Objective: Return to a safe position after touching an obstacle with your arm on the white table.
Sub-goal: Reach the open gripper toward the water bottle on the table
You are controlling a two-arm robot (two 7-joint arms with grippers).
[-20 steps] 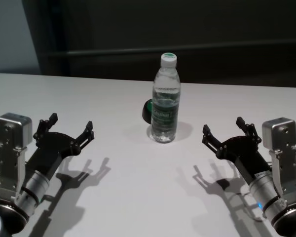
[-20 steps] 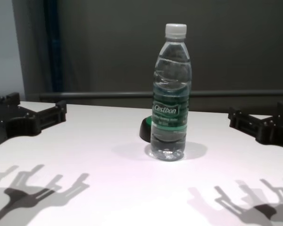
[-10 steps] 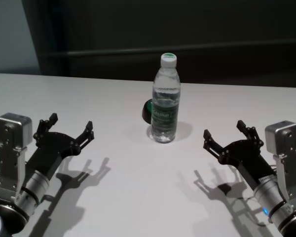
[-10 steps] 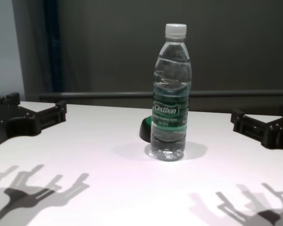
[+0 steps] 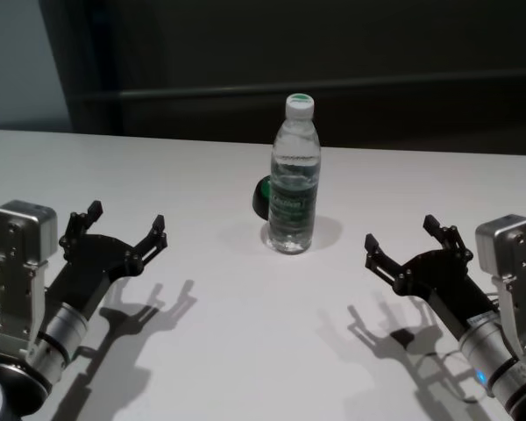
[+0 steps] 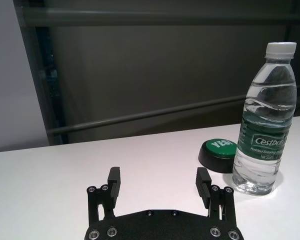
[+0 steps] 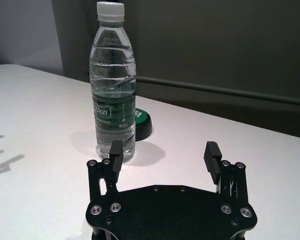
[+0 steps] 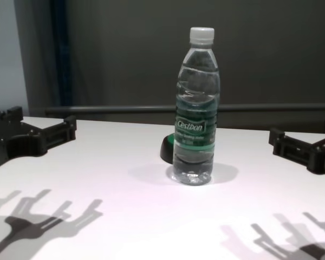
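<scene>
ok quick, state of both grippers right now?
Left gripper: open, holding nothing, above the white table.
Right gripper: open, holding nothing, clear of the tall clear plastic water bottle.

The bottle [image 5: 294, 180] stands upright on the tabletop [image 5: 219, 342]; the dome [image 5: 263, 198] sits just behind it, to its left.

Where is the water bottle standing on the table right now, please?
In the head view the water bottle stands upright mid-table, just in front of a small black-and-green dome, between and beyond the left claw and right claw.
</scene>
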